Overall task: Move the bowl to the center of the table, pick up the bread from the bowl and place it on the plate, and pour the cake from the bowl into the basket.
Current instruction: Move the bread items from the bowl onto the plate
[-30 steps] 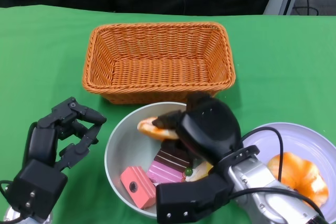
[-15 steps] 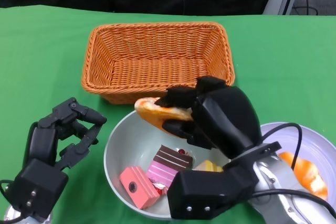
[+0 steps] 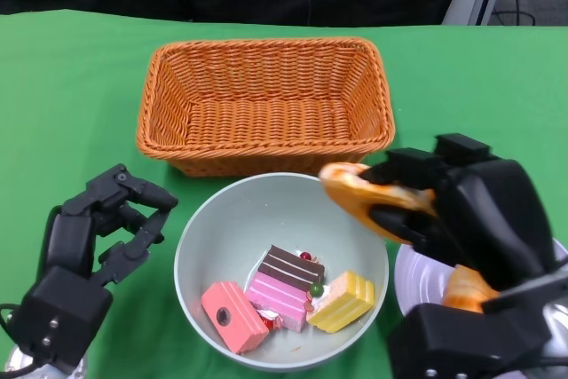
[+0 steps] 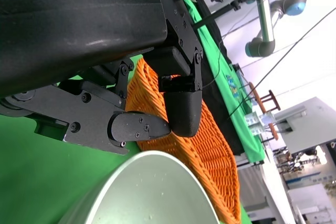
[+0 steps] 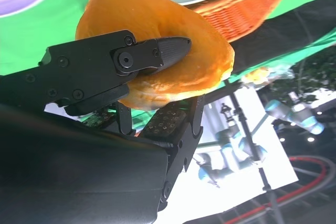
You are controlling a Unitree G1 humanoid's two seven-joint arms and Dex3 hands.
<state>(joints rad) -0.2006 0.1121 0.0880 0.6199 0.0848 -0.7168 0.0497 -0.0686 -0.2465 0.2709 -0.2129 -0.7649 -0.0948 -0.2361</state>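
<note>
Over the last second the right robot hand (image 3: 444, 206), clamped on the bread (image 3: 355, 197), has lifted it out of the bowl (image 3: 200, 246) toward the plate (image 3: 410, 274), apparently already holding another piece, while the left robot hand (image 3: 106, 219) waits empty, fingertips together.

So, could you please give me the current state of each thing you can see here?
bread: held in the air by the right hand, over the bowl's rim
bowl: upright, holding cake pieces
cake pieces: lying in the bowl
basket: upright, nothing inside
plate: mostly hidden, holds an orange item
left hand: beside the bowl, holding nothing
</note>
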